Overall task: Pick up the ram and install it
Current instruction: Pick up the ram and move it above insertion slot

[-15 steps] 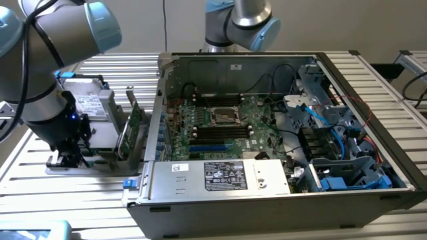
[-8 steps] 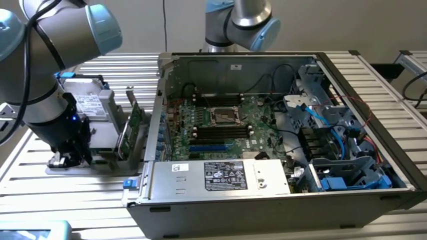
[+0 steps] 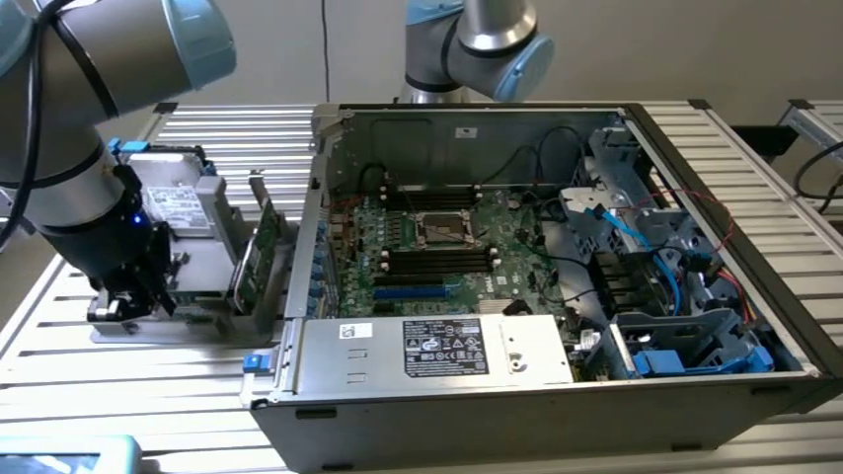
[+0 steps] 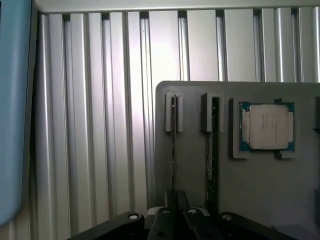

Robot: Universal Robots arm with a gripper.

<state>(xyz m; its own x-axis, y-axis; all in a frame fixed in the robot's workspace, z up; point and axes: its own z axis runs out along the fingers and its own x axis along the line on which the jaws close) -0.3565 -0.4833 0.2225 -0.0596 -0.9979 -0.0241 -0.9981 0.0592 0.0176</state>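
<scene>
Exterior view, starting from its left: we see the robot arm (image 3: pixel 66 188) reaching down to a grey holder (image 3: pixel 185 328) on the slatted metal table (image 3: pixel 172 395). The gripper (image 3: pixel 128 301) is low over the end of the holder that is on the exterior view's left. Toward the exterior view's right, one green board stands upright on edge in the same holder. Further right stands the open computer case (image 3: pixel 527 420), with the motherboard (image 3: pixel 435 247) inside and a silver power supply box (image 3: pixel 435 346) along its front wall.

On the wrist view we look down on the table (image 4: pixel 100 125) and the holder (image 4: pixel 250 190). The ram (image 4: pixel 173 145) stands on edge in a narrow slot of the holder, so we see it as a thin dark line. The gripper (image 4: pixel 175 220) is clenched on the middle of the ram, and the ram is not yet lifted out. A second thin green strip (image 4: pixel 214 150) stands in the neighbouring slot, apart from the gripper, and beyond it a processor chip (image 4: pixel 265 126) lies flat in its own recess.
</scene>
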